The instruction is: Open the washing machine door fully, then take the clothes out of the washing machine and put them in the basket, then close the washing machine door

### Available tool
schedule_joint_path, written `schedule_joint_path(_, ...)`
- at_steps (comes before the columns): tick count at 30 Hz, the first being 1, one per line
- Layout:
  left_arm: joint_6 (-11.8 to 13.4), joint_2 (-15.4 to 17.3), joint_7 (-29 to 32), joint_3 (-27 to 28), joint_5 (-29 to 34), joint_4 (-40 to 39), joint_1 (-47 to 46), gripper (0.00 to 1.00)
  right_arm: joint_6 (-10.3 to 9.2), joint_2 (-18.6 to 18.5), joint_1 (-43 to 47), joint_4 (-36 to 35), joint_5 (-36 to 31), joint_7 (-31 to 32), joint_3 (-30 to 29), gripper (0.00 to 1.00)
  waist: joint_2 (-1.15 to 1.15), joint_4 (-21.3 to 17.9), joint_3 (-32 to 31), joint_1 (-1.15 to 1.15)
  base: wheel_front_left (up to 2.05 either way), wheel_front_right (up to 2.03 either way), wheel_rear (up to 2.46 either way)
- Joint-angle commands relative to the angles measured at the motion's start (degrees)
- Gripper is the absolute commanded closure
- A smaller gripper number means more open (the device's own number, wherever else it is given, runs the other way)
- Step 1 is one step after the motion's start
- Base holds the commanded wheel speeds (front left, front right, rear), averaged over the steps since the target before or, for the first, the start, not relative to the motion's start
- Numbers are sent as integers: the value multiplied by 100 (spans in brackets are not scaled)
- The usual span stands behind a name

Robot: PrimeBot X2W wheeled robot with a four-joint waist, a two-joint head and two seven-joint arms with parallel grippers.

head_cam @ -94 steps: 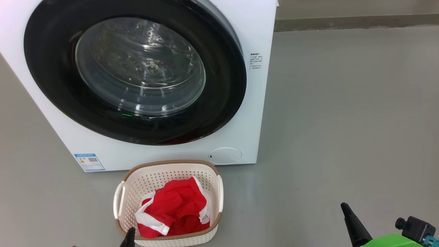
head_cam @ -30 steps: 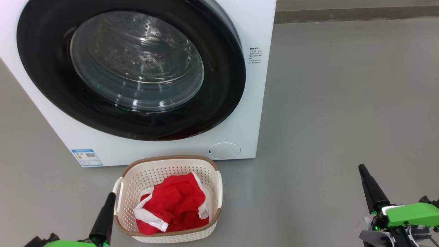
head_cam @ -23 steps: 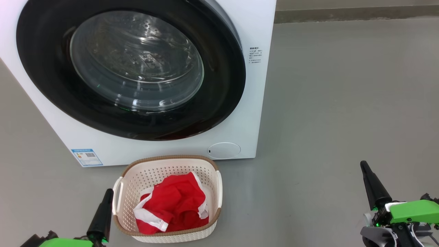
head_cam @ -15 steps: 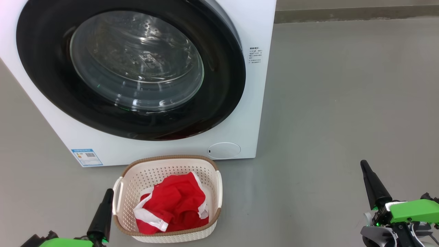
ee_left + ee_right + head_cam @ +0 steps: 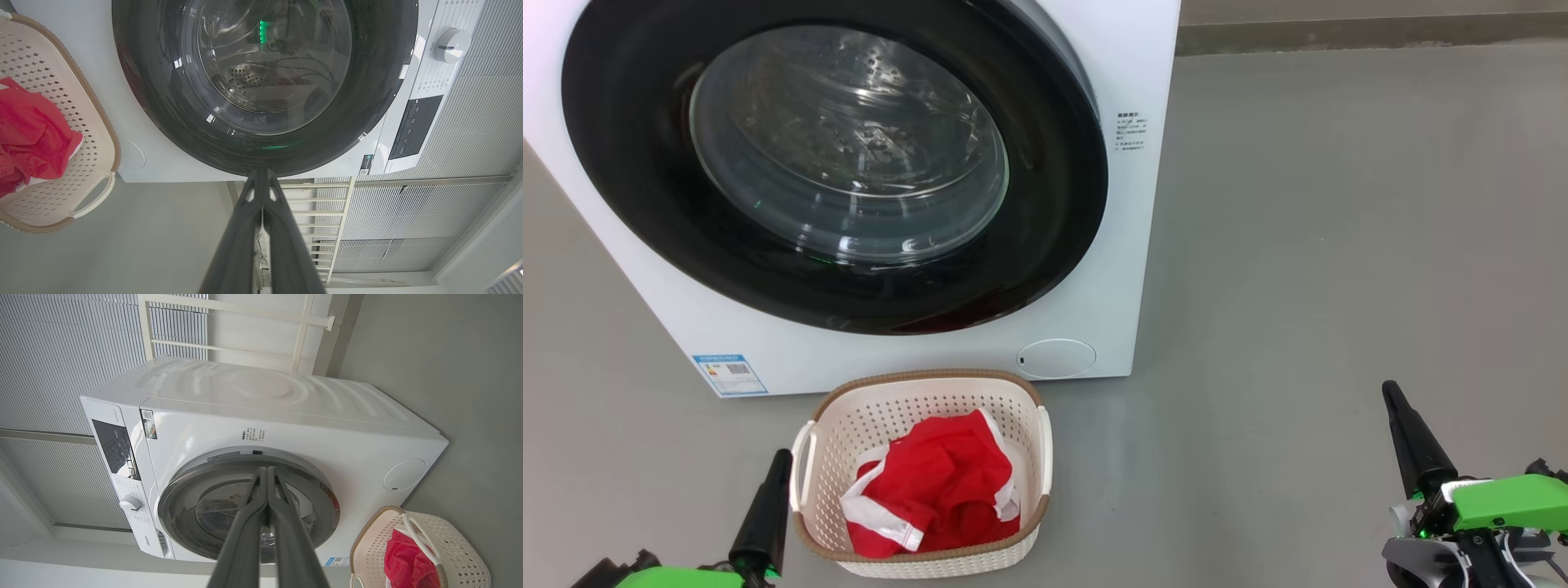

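The white washing machine (image 5: 1131, 204) fills the upper left of the head view, and its black-rimmed door (image 5: 1062, 212) with the glass bowl lies closed against the front. On the floor before it stands the cream basket (image 5: 931, 392), holding the red clothes (image 5: 935, 490) with white trim. My left gripper (image 5: 783, 457) is shut and empty, just left of the basket's handle. Far to the right, my right gripper (image 5: 1390, 390) is shut and empty above the bare floor. The wrist views show the door (image 5: 367, 106) (image 5: 179, 498), the basket (image 5: 102, 134) (image 5: 461, 555) and the clothes (image 5: 32, 134) (image 5: 408, 559).
Grey floor (image 5: 1339, 245) spreads to the right of the machine. A dark skirting strip (image 5: 1372, 37) runs along the back wall. The left wrist view shows the control panel (image 5: 414, 126) and a dial (image 5: 449, 43), with a white rail frame (image 5: 327, 212) and slatted wall beyond.
Over the last second my left gripper stayed still beside the basket and my right gripper stayed still too. Three seconds ago both arms sat lower in the picture, and the camera shifted.
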Motion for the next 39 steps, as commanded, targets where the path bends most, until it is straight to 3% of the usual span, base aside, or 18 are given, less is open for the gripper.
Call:
schedule_joint_path(1, -40, 55, 46, 207, -13, -119, -229, 100, 3, -58, -248, -163, 9, 40, 99, 100, 0, 0, 0, 0, 0, 0, 0)
schedule_joint_path(39, -40, 36, 68, 235, 10, -118, -232, 100, 3, -29, -252, -161, -25, 73, 58, 100, 0, 0, 0, 0, 0, 0, 0)
